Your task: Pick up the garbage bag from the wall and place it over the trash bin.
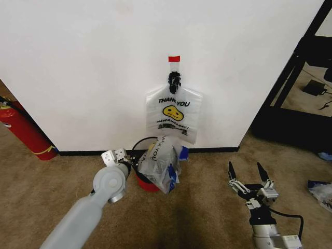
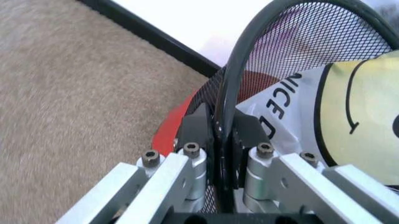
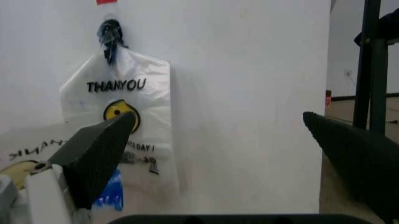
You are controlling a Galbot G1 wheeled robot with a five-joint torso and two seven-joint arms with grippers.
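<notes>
The garbage bag (image 1: pixel 162 165), translucent white with a yellow smiley and blue patches, lies crumpled over the trash bin (image 1: pixel 146 184), a black mesh basket with a red base at the foot of the wall (image 1: pixel 78 62). My left gripper (image 1: pixel 123 155) is shut on the bin's black rim; the left wrist view has its fingers (image 2: pixel 197 127) clamped on the trash bin's rim wire (image 2: pixel 232 88), with the garbage bag (image 2: pixel 349 102) inside the mesh. My right gripper (image 1: pixel 245 167) stands open well above the floor to the right, its fingers (image 3: pixel 100 149) spread and pointing at the wall.
A flat bag of the same print (image 1: pixel 174 111) hangs from a black hook (image 1: pixel 174 80) under a red tape strip (image 1: pixel 174 58). A red fire extinguisher (image 1: pixel 23 129) stands at the left. A black frame (image 1: pixel 290 78) and loose items (image 1: pixel 321 192) are at the right on the carpet.
</notes>
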